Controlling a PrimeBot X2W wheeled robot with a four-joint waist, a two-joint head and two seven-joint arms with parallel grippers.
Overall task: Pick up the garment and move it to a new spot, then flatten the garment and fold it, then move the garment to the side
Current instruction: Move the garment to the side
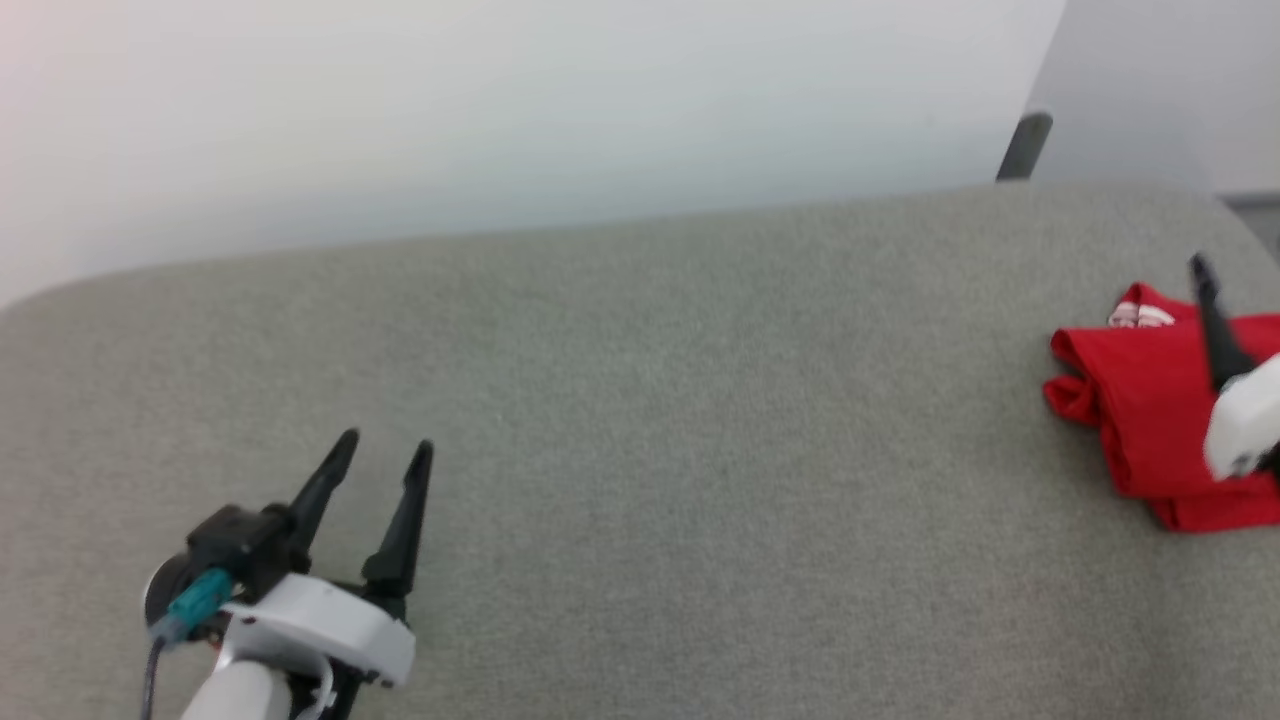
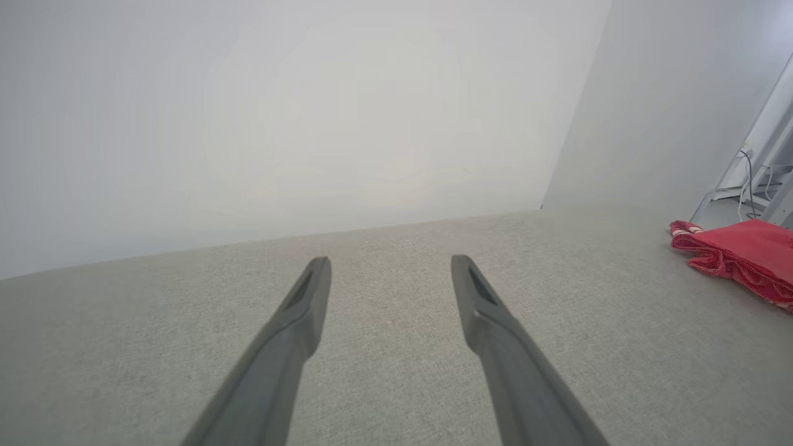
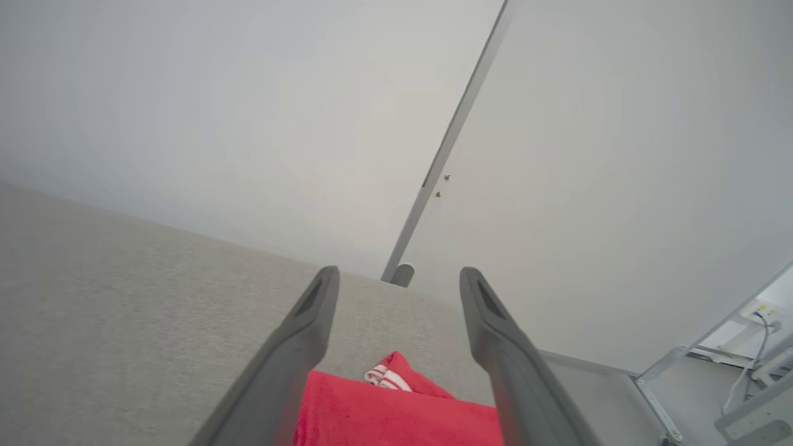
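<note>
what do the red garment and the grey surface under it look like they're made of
The garment looks like thin, soft knit sports fabric, matte red: it lies in limp folds with striped trim. The surface seems a grey woven or felt-like textile, matte, with fine speckled grain.

Grey fabric surface (image 1: 640, 400) meets a white wall (image 1: 500, 100); a dark post (image 1: 1025, 147), perhaps metal, stands behind.

The head camera looks forward and down across the table (image 1: 640, 450), with the left gripper (image 1: 386, 440) at 7 o'clock and the garment (image 1: 1130, 400) at 3 o'clock. The left wrist camera sits low over the table facing the wall (image 2: 279, 124), with the garment well off at 3 o'clock. The right wrist camera hangs close above it, at 6 o'clock; all 3 views share the garment.
</note>
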